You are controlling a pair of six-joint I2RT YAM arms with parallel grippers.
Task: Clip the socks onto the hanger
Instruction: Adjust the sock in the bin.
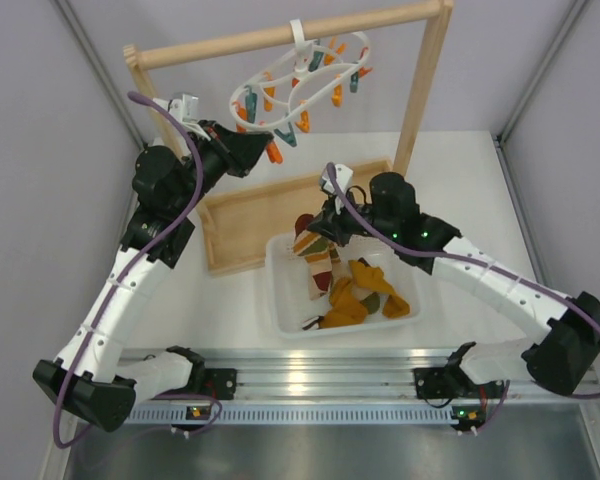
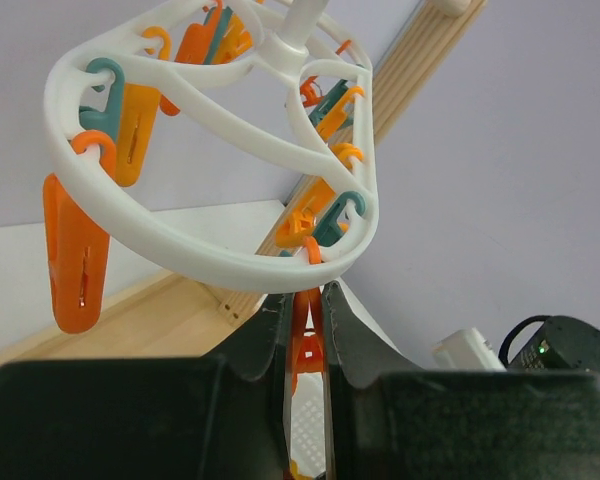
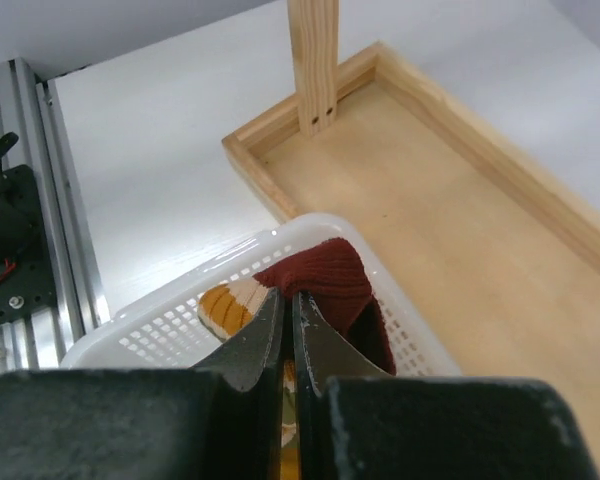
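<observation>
The left gripper (image 2: 302,300) is raised at the far left, its jaws closed on one orange clothes peg (image 2: 301,345). This peg dangles from the near rim of the white plastic oval double-ring hanger (image 2: 210,258), and its lower end sticks out below the fingers. The hanger hangs from the top bar of the tall wooden rail frame (image 1: 425,80). Its hook is cut off in the left wrist view.

The right gripper (image 3: 287,300) is lowered over the far end of the white perforated plastic basket (image 3: 170,335), jaws brought together to a thin slit. A sliver of yellowish fabric shows in the slit; whether it is pinched cannot be determined. A dark red knitted sock (image 3: 330,275) lies against the fingertips. The mustard-yellow and striped fabric socks (image 1: 350,300) lie heaped in the basket, on the near side of the shallow wooden tray (image 1: 245,220).
</observation>
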